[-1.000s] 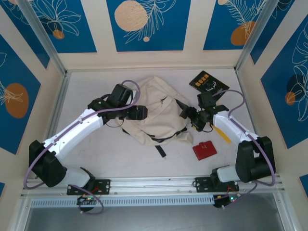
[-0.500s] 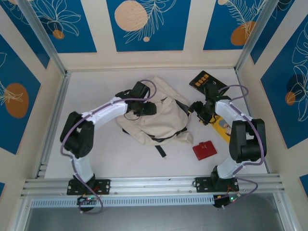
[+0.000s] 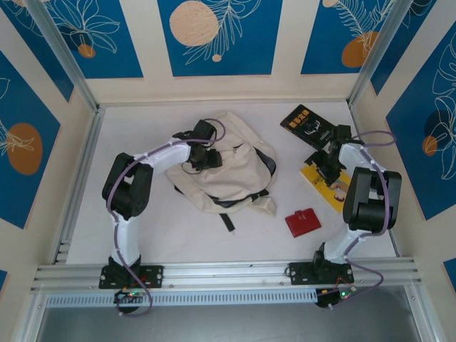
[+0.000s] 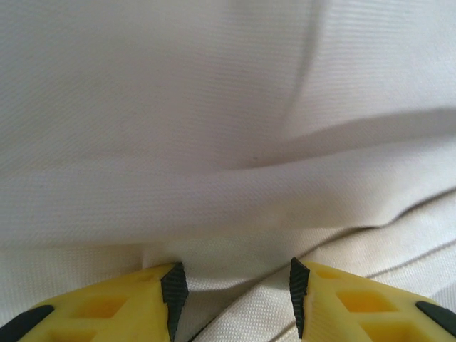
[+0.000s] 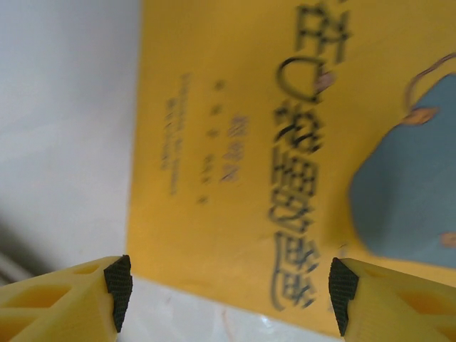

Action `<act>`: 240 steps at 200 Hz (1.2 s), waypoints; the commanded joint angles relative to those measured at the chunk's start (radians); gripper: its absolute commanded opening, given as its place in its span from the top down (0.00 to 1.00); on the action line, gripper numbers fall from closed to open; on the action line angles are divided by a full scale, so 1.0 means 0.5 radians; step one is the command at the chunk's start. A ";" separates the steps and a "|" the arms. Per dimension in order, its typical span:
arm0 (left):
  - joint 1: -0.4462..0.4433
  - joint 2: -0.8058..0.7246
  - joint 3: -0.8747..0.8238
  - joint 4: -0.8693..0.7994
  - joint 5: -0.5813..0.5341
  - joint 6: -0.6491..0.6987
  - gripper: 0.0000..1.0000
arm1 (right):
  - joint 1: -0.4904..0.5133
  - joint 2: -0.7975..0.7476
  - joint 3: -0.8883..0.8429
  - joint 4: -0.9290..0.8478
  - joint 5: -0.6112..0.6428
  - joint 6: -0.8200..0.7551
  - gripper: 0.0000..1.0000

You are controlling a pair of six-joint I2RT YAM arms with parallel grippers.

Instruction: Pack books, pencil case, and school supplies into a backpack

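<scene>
The cream-white backpack (image 3: 231, 178) lies slumped and rumpled in the middle of the desk (image 3: 178, 239), black straps trailing from its lower edge. At upper right the black book (image 3: 308, 124) with orange lettering lies flat. Just below it is the yellow book (image 3: 332, 191) with a blue cartoon.

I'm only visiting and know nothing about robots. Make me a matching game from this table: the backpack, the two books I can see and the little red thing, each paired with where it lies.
Things:
1. backpack
2. black book
3. yellow book
4. small red item

Places:
A. lying alone, nearest the arms' bases
B. directly under the right gripper, whose fingers stand wide apart
C. mid-table, with the left gripper pressed into its fabric
D. on the right, toward the back wall

Pairs: 1-C, 2-D, 3-B, 4-A
</scene>
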 commanded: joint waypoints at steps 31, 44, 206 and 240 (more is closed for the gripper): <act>0.346 -0.036 -0.294 -0.034 -0.055 0.018 0.52 | 0.061 0.323 0.276 -0.135 -0.105 -0.155 0.27; 0.409 -0.092 -0.332 -0.023 -0.043 0.024 0.52 | 0.139 0.384 0.315 -0.142 -0.145 -0.164 0.27; 0.468 -0.751 -0.227 -0.265 0.264 0.129 0.23 | 0.981 0.377 0.653 -0.376 -0.037 -0.167 0.33; 0.462 -0.824 -0.266 -0.289 0.235 0.133 0.14 | 0.943 0.546 0.883 -0.441 0.230 -0.046 0.33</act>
